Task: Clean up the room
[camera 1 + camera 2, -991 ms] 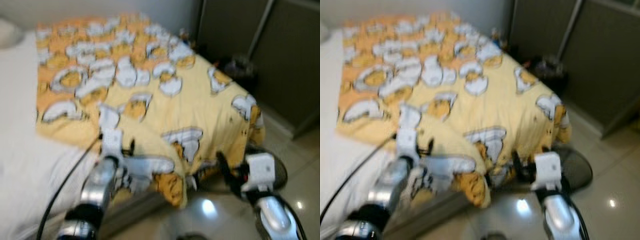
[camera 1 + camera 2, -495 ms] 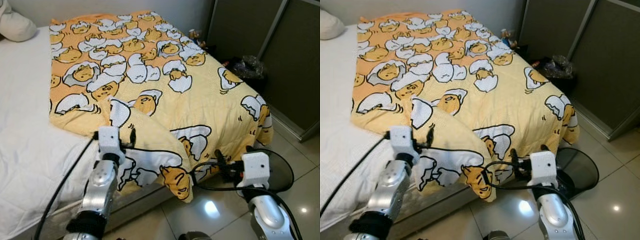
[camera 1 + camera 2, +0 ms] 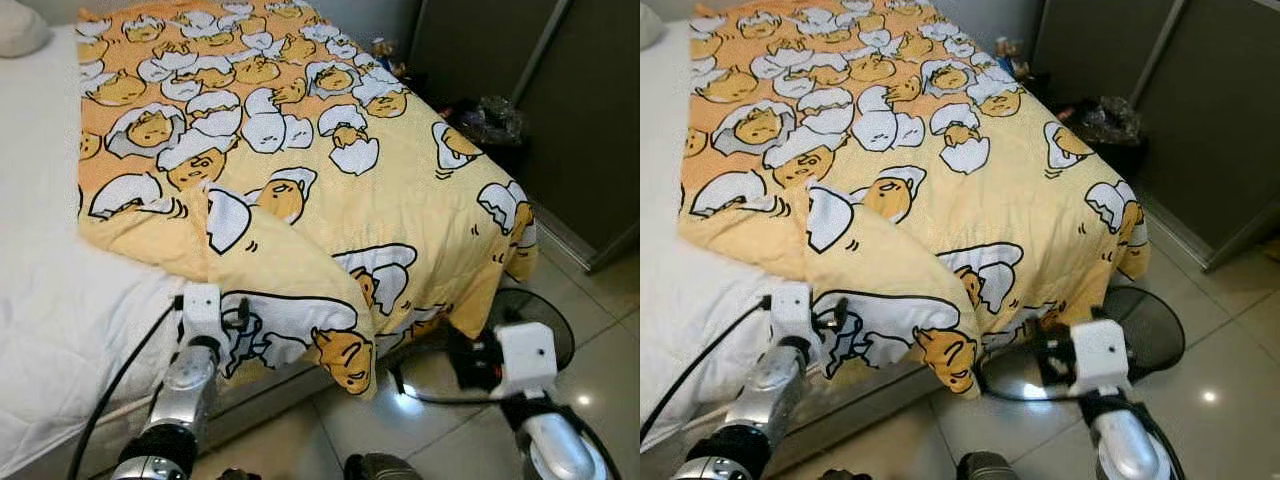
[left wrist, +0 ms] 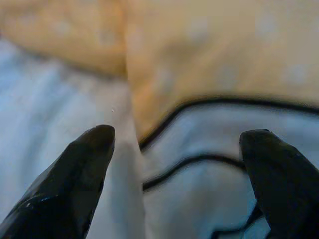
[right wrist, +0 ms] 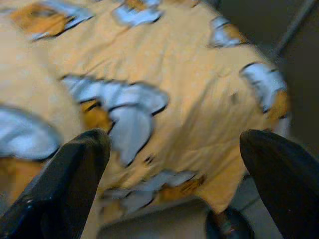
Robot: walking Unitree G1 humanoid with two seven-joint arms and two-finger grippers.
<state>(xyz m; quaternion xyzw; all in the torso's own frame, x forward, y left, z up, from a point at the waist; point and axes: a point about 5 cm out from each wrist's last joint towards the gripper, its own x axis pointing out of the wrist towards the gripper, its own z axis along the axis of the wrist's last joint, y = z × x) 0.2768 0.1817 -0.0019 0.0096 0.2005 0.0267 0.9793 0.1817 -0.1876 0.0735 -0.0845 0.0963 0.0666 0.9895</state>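
Blanket: the yellow egg-print blanket lies across the white mattress, from 12 o'clock down to 5 o'clock, its near corner folded back on itself at about 7 o'clock and drooping over the bed edge.
Progress: judged early; the blanket is spread but not squared, the fold not yet smoothed, and a black mesh waste basket and a dark bin bag sit on the floor at 4 and 2 o'clock.
Left gripper: left gripper has its fingers spread apart, nothing between them, just at the folded corner.
Right gripper: right gripper is likewise parted and empty, aimed at the hanging side.
Wrist extra: left wrist view shows the black-outlined print close up.
Head extra: head views show the wardrobe doors.
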